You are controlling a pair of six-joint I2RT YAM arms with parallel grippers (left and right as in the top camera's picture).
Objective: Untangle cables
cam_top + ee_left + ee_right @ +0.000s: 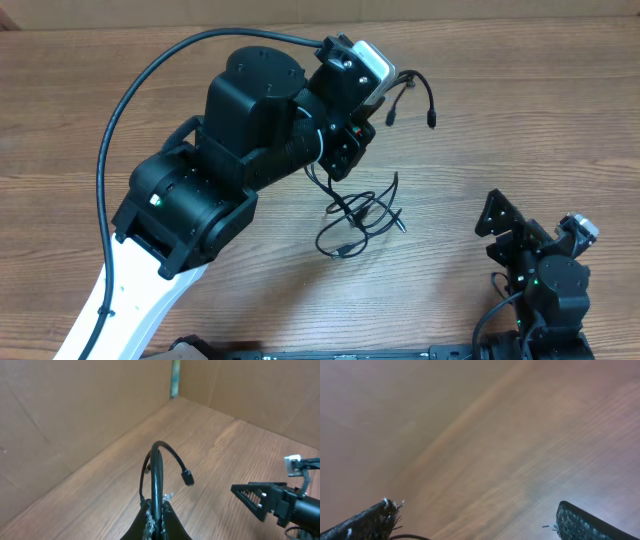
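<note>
Pinching a cable (159,462), your left hand (157,510) is clamped on it above the surface (500,120); the rest hangs looped beneath. Your right hand (477,527) stands apart, holding nothing.

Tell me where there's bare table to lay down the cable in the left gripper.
Free: the table right of the left gripper and its held cable, out to the right edge and down to the right gripper; also the far left corner. Crowded: the middle, where the held cable's loops hang beside the left arm.
</note>
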